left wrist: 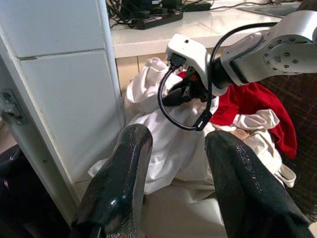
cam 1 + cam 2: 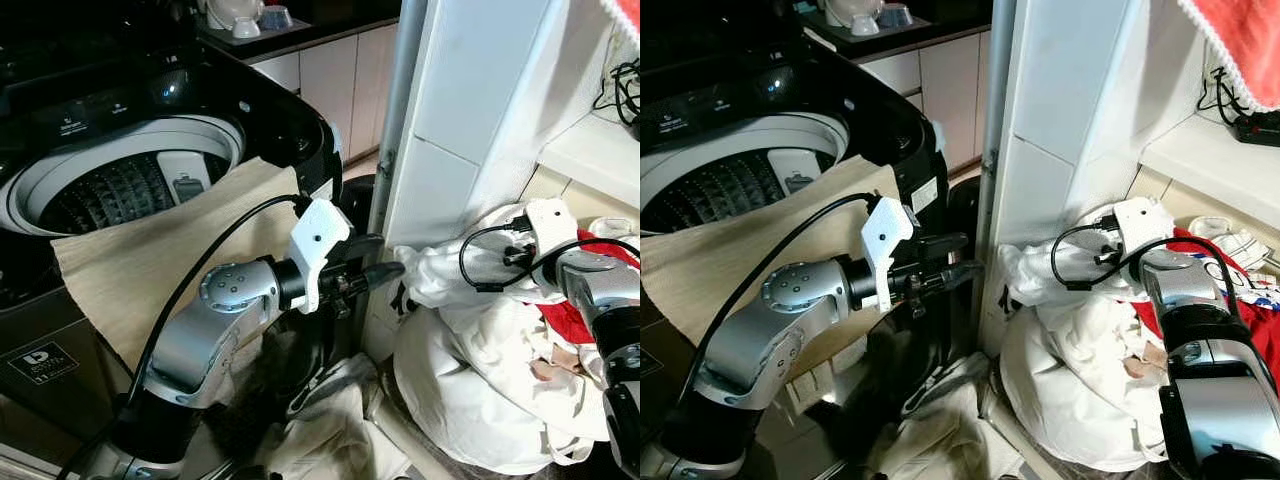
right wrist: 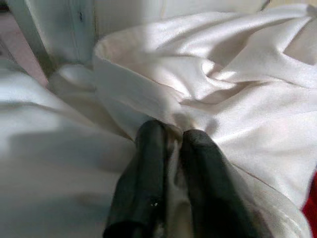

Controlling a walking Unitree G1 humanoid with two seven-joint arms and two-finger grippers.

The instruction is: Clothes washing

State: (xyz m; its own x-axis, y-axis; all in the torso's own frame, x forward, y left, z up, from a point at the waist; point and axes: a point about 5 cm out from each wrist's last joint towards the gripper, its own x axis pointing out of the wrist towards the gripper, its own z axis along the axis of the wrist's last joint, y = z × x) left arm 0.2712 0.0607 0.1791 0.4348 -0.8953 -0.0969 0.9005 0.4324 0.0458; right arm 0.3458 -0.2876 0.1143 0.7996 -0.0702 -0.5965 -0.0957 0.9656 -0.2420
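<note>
A black top-loading washing machine (image 2: pixel 290 120) stands at the left with its lid up and its drum (image 2: pixel 120 190) exposed. A beige cloth (image 2: pixel 150 260) is draped over its front rim. To the right lies a heap of white laundry (image 2: pixel 480 350) with a red garment (image 2: pixel 570 320) behind it. My right gripper (image 3: pixel 173 131) is shut on a fold of the white cloth (image 3: pixel 223 84) at the top of the heap. My left gripper (image 2: pixel 392 270) is held in the air between the machine and the heap, pointing at the heap, open with nothing between its fingers (image 1: pixel 124 168).
A white pillar (image 2: pixel 470 120) rises just behind the heap. A white shelf (image 2: pixel 1220 160) at the right carries a power strip (image 2: pixel 1252 127). More white cloth (image 2: pixel 340 420) lies on the floor below my left arm. Kitchen cabinets (image 2: pixel 330 70) stand at the back.
</note>
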